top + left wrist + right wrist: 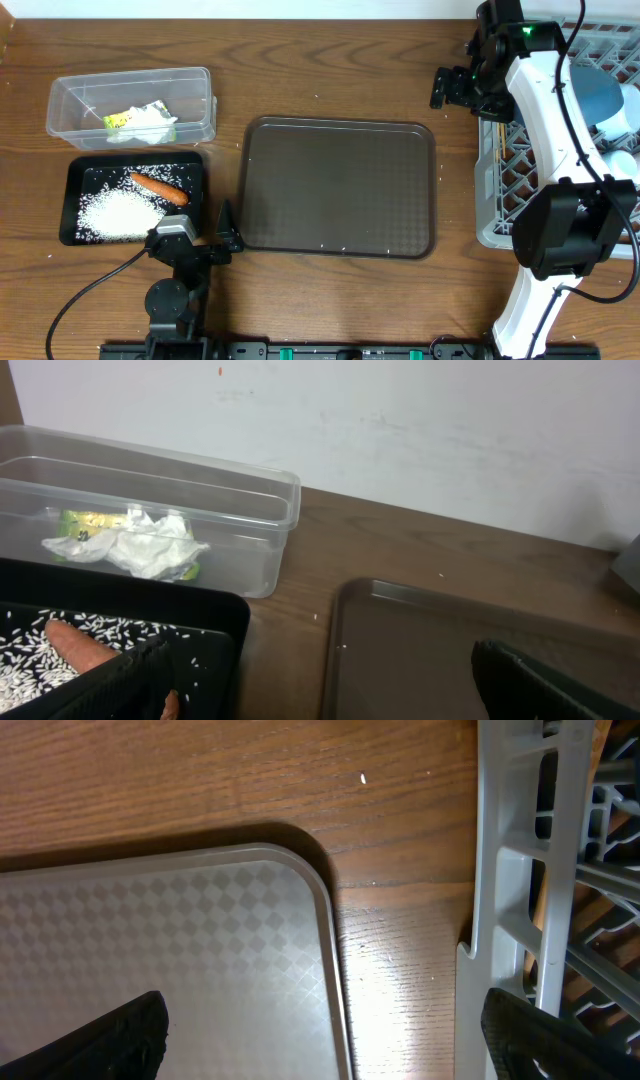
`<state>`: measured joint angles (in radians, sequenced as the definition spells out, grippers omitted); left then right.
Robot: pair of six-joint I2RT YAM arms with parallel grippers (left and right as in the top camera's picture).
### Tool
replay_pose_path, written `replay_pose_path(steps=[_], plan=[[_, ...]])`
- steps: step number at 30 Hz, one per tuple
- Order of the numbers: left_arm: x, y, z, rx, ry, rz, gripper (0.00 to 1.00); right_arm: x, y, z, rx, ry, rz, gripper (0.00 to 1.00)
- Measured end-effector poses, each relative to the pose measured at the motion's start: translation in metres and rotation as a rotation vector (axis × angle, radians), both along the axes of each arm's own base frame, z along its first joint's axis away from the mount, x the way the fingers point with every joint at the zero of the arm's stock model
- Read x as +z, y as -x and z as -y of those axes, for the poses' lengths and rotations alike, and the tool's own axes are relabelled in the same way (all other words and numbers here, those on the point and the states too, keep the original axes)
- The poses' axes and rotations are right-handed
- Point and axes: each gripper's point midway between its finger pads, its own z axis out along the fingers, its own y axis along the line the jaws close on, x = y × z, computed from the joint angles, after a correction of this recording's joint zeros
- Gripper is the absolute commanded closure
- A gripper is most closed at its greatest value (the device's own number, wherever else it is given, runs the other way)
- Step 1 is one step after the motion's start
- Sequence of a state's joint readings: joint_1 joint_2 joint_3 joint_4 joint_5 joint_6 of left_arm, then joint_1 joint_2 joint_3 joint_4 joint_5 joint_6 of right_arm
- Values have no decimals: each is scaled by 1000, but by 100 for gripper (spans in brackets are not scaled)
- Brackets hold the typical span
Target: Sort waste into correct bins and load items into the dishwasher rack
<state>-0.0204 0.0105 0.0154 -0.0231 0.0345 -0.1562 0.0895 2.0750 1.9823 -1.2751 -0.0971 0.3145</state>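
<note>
- Left tool [315, 675] and right tool [325, 1035]: both wide open, empty.
- Carrot stick [158, 187] lies beside rice pile [120, 212] in black tray [68, 200], near left; probably light and stiff, so pinch across its middle.

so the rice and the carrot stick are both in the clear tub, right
Not the clear tub: the rice and the carrot stick are both in the black tray beside it. The clear tub holds only the yellow-green wrapper and white paper scrap. The overhead view shows it.
</note>
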Motion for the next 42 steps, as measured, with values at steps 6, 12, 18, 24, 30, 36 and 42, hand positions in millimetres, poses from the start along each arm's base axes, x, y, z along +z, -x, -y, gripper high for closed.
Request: replay_pose_path(steps=[6, 12, 18, 24, 30, 36, 42], plan=[[0, 0, 0, 0, 0, 0, 2, 0, 0, 0, 0, 0, 0, 1], [0, 0, 0, 0, 0, 0, 2, 0, 0, 0, 0, 0, 0, 1], [0, 0, 0, 0, 0, -1, 2, 0, 0, 0, 0, 0, 0, 1], [0, 0, 0, 0, 0, -1, 2, 0, 0, 0, 0, 0, 0, 1], [0, 0, 0, 0, 0, 0, 2, 0, 0, -2, 3, 0, 0, 1], [0, 0, 0, 0, 0, -1, 2, 0, 1, -6, 14, 0, 0, 1], [0, 0, 0, 0, 0, -1, 2, 0, 1, -6, 14, 0, 0, 1]])
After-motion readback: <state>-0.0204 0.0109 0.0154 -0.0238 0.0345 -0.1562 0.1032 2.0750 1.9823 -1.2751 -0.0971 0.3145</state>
